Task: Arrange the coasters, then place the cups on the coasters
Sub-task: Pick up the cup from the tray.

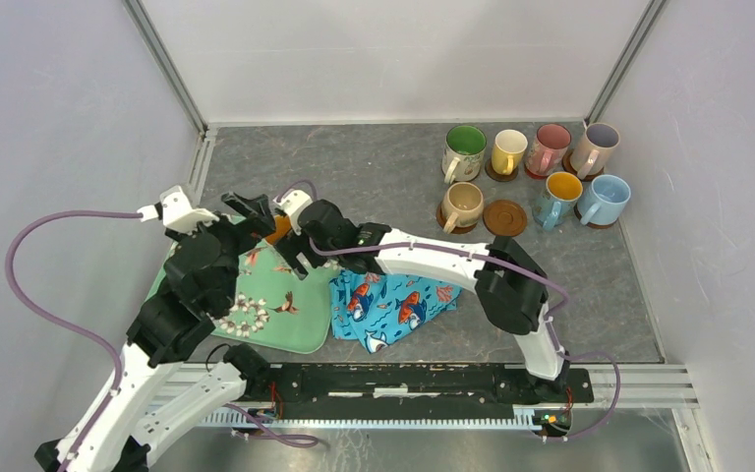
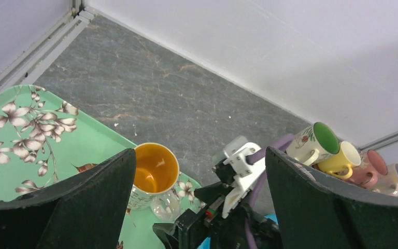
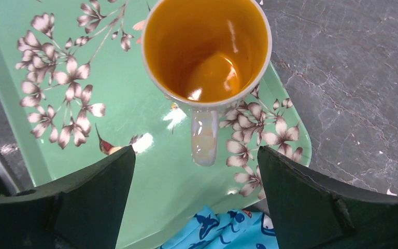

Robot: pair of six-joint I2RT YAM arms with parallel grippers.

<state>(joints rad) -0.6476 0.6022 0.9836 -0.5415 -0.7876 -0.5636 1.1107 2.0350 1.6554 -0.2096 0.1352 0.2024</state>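
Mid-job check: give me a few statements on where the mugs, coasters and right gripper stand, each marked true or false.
1. A mug with an orange inside stands on the green tray. True.
2. Every coaster at the back right carries a mug. False: one brown coaster lies bare.
3. The right gripper is clamped on that mug's handle. False: its jaws stand open, clear of the handle on both sides.
4. The fish-print cloth lies beside the tray. True.
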